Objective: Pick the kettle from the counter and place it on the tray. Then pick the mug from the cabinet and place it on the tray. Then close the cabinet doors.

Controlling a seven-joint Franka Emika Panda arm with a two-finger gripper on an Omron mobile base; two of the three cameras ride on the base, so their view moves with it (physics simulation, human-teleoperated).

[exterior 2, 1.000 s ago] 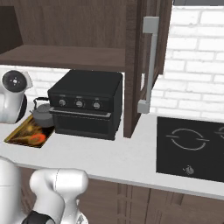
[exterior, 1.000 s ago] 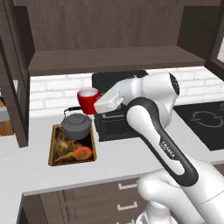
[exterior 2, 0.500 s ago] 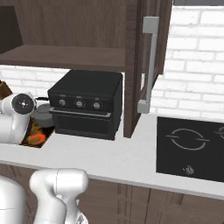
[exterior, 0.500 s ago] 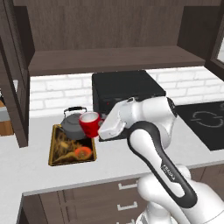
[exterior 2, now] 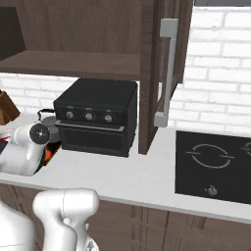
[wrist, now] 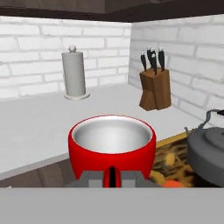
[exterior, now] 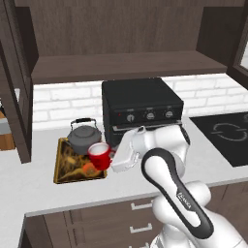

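The red mug [exterior: 99, 156] hangs over the front right part of the tray [exterior: 68, 169], with my gripper [exterior: 108, 161] shut on its side. I cannot tell whether the mug touches the tray. The dark grey kettle [exterior: 85, 136] stands upright at the tray's back, just behind the mug. In the hand view the mug [wrist: 112, 146] sits right above my gripper [wrist: 112, 177], with the kettle [wrist: 208, 151] and the tray [wrist: 173, 151] to its right. The cabinet [exterior: 126, 65] stands with both cabinet doors open [exterior: 14, 97] [exterior 2: 169, 73]. The counter [exterior: 58, 191] carries the tray.
A black toaster oven [exterior: 140, 109] stands directly right of the tray, close to my forearm. A cooktop [exterior 2: 215, 164] lies in the worktop further right. A knife block [wrist: 154, 87] and a paper towel holder [wrist: 75, 74] stand by the wall beyond the tray.
The arm has carried the mug down and toward the front, from beside the oven top to low over the tray's front right part. The kettle has stayed put.
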